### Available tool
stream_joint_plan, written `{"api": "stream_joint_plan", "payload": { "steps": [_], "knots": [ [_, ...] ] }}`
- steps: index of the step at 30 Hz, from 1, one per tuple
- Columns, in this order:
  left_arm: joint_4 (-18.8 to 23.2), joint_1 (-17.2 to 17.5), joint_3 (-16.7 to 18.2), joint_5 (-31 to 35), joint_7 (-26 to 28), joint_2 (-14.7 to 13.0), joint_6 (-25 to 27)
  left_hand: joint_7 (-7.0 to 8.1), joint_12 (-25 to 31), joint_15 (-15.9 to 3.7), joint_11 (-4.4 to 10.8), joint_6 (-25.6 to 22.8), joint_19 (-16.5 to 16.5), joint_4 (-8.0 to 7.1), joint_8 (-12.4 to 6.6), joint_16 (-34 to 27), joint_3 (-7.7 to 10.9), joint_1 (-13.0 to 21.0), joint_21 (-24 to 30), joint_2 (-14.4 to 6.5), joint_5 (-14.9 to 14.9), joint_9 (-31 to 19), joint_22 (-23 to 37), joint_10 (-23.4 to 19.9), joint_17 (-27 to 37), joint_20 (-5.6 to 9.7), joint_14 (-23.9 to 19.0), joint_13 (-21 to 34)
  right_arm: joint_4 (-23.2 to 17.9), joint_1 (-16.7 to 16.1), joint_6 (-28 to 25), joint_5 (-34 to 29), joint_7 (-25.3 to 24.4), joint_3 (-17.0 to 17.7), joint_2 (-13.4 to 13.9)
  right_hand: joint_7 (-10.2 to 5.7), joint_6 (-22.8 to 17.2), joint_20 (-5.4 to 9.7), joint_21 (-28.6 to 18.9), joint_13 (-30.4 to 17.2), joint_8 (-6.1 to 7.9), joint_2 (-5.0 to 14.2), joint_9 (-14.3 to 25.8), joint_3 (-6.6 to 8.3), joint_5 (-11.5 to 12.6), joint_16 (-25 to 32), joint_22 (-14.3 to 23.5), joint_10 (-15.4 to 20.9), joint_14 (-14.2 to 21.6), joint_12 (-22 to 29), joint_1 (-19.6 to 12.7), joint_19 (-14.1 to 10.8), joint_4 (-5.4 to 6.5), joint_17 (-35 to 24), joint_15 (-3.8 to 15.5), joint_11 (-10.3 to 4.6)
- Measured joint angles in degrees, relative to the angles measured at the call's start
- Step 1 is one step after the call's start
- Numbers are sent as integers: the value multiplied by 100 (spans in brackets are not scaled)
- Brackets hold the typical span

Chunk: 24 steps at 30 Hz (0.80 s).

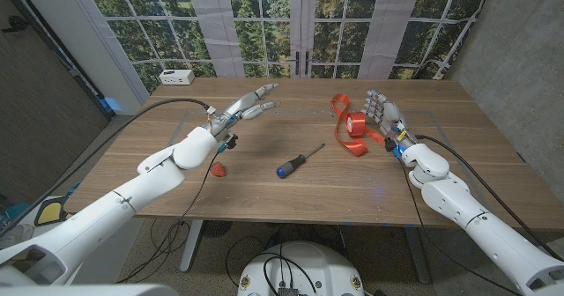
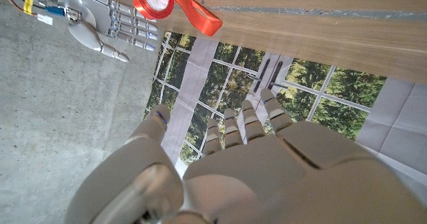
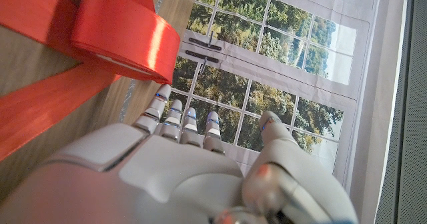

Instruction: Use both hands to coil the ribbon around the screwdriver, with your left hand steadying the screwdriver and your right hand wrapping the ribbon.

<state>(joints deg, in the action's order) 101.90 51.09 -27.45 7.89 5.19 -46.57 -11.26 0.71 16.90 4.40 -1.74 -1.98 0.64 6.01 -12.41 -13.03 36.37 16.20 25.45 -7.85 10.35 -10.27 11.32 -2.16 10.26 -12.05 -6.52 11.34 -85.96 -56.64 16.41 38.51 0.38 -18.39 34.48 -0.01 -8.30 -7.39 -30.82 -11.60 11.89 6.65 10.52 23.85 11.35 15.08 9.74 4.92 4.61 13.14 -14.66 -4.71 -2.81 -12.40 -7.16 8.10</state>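
No wrapping had been begun; neither tool nor ribbon was grasped. The screwdriver (image 1: 300,161) lay loose at picture centre of the head view, blue handle toward the lower left, tip toward the upper right. The ribbon (image 1: 352,125), a red spool with loose tails, was seen right of centre, well apart from the screwdriver.

The left hand (image 1: 247,107) was held above the table at upper left of centre, fingers extended and spread, nothing in them. The right hand (image 1: 384,113) stood just beside the ribbon at its right, fingers released and apart, nothing held.

Judged next: the left hand would need to be brought down to the screwdriver handle and closed on it, and a ribbon tail taken by the right hand.

A small red object (image 1: 218,168) lay left of the screwdriver, near the left forearm; a white box (image 1: 176,76) sat at the table's upper left corner. Neither was judged to obstruct.
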Motion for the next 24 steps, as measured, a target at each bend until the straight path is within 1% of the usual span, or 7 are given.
{"api": "stream_joint_plan", "payload": {
  "steps": [3,6,11,14,18,22,24],
  "knots": [
    [119,-14,-36,128,-70,-55,114,31,0,0,21,-31,19,11,0,16,-11,23,0,22,0,0,0,-21,0,19,0,0,-36,-45,11,1,-19,14,14,0,0,0,0,0,0,0,0,0,0,0,0,0,0,0,0,0,0,0,0,0],
    [250,-21,-63,243,-131,-114,229,0,0,-23,31,-62,19,11,0,17,-11,29,0,29,0,0,0,-31,0,19,23,0,-76,-91,28,2,-43,40,32,0,0,0,0,0,0,0,0,16,0,0,0,0,0,0,0,0,-16,0,0,0],
    [455,-14,-96,413,-195,-195,403,17,0,-23,31,-107,19,34,0,17,-34,48,0,48,0,0,0,-31,0,19,23,0,-120,-142,45,2,-60,53,46,0,0,0,31,1,0,0,0,-5,0,0,0,0,0,0,0,0,-37,0,0,0],
    [608,17,-117,536,-227,-246,548,22,0,-54,71,-165,19,59,0,16,-58,72,0,73,0,0,-1,-71,0,19,-8,-1,-149,-170,51,3,-69,68,56,0,1,0,31,1,0,0,0,-5,0,0,0,0,-1,0,0,0,-37,1,0,0],
    [784,48,-146,757,-271,-296,828,-8,0,-93,87,-303,60,131,0,16,-85,113,0,114,-44,0,0,-150,0,60,-51,0,-197,-220,57,6,-80,87,76,0,1,0,31,1,0,0,0,-5,0,0,0,31,-1,0,0,0,-37,1,0,-32],
    [1057,57,-232,1024,-367,-354,1172,-31,0,-142,110,-548,155,213,-40,16,-129,190,0,190,-44,0,-1,-406,-1,114,-204,-1,-243,-275,70,10,-95,108,96,0,1,-22,53,1,0,0,0,-5,0,0,0,31,31,0,0,-22,-37,1,-31,-32],
    [1120,54,-262,1135,-417,-364,1302,-53,26,-175,130,-694,215,248,-73,16,-163,213,21,214,-44,0,0,-501,-1,132,-281,-1,-271,-311,84,17,-101,130,109,0,1,-31,53,1,0,0,0,-5,0,0,0,32,31,0,0,-31,-36,1,-31,-31]
  ]
}}
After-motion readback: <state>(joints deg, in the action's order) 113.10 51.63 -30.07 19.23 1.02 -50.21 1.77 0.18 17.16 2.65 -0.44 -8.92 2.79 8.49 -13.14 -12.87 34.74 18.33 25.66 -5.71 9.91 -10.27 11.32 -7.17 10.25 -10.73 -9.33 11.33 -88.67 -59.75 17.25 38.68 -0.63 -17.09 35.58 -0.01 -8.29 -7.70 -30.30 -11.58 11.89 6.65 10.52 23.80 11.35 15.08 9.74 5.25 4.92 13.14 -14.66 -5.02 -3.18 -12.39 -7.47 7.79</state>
